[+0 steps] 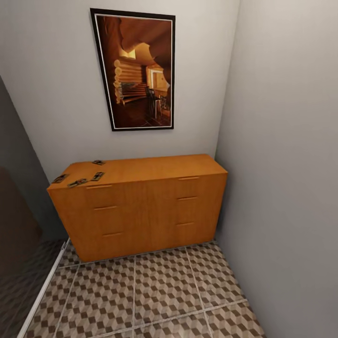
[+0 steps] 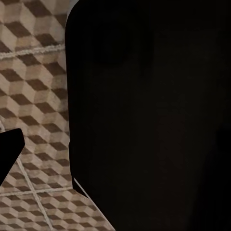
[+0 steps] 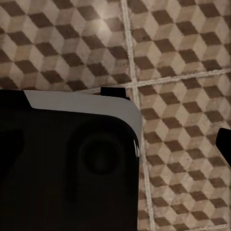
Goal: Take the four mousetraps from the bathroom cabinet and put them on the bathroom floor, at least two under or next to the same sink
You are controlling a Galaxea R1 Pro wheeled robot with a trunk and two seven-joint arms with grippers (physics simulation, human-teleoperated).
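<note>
Several mousetraps lie on top of the orange-brown cabinet [image 1: 155,206] at its left end: one [image 1: 98,162] towards the wall, one [image 1: 60,178] at the left corner, and two [image 1: 76,182] [image 1: 97,176] near the front edge. The bathroom floor [image 1: 159,291] with its cube pattern runs in front of the cabinet. Over that floor [image 3: 183,43] my right gripper [image 3: 169,117] hangs with its two dark tips wide apart and nothing between them. One dark fingertip [image 2: 7,154] of my left gripper shows above the floor [image 2: 33,96]; the other is hidden. The bathroom sink is out of view.
The cabinet stands against the back wall under a framed picture [image 1: 136,70], with a grey wall [image 1: 286,164] close on its right. A dark surface [image 1: 16,220] borders the left side. My robot's dark body [image 2: 154,120] [image 3: 62,168] blocks much of both wrist views.
</note>
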